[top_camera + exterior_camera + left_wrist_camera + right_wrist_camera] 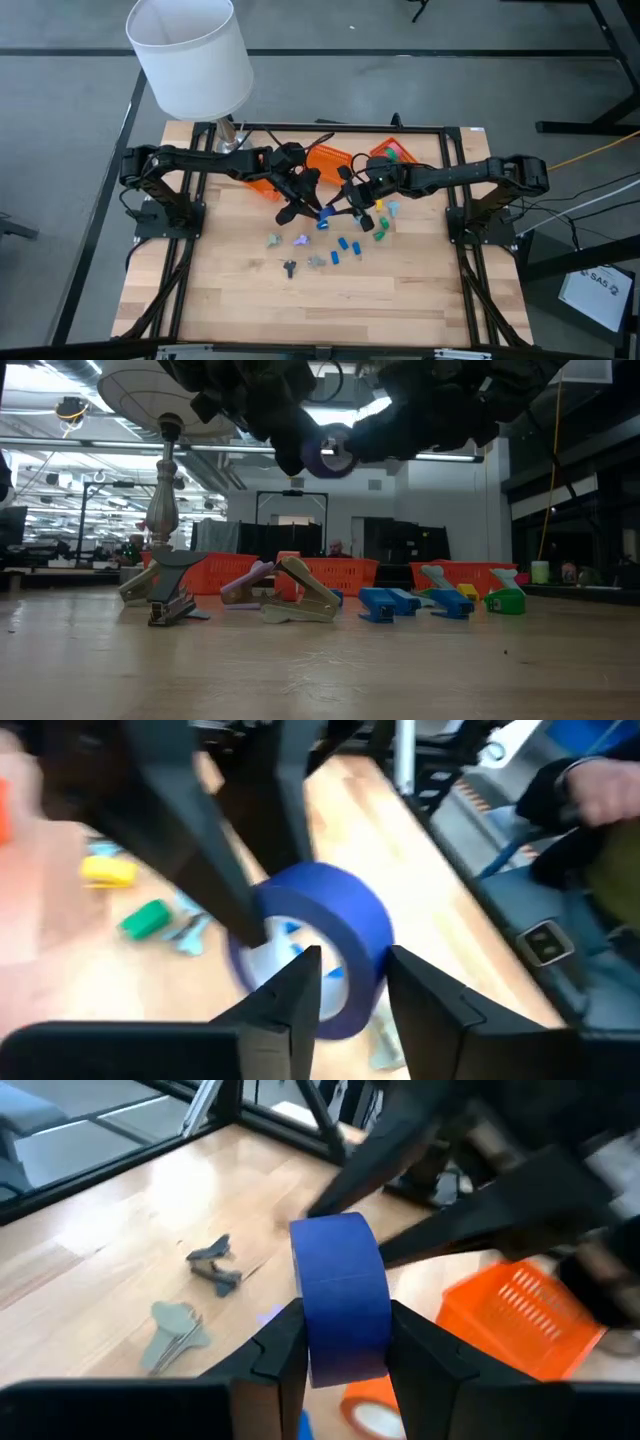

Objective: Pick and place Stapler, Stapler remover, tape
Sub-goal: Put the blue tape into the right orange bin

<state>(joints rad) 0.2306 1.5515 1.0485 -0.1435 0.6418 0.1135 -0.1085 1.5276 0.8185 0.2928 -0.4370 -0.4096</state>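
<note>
A blue tape roll (323, 222) hangs in the air over the middle of the table, between both grippers. In the low view the tape roll (335, 457) sits high above the wood. My left gripper (352, 995) reaches it from the table's left and my right gripper (340, 1355) from the right; each is shut on it. Staplers and staple removers (300, 600) lie on the wood below. An orange ring (365, 1415), perhaps a small tape roll, shows under the right gripper. The other small rolls cannot be made out. My left gripper holds the blue roll's ring wall (355, 975), one finger (295, 995) inside the hollow and the other (430, 1005) outside. The roll is lifted clear of the table. My right gripper pinches the roll between its two fingers with the outer band (340, 1295) facing the wrist camera, so the roll stands edge-on in the hold. It comes slanting from the table's right, and its fingers (215, 870) show on the roll's far side in the left wrist view.
Three orange baskets (325, 160) (395, 152) stand at the far side of the table. A lamp with a white shade (190, 50) stands at the far left. Small blue (345, 245), green (380, 235) and grey pieces (275, 240) lie scattered mid-table. Bare wood lies toward the near edge.
</note>
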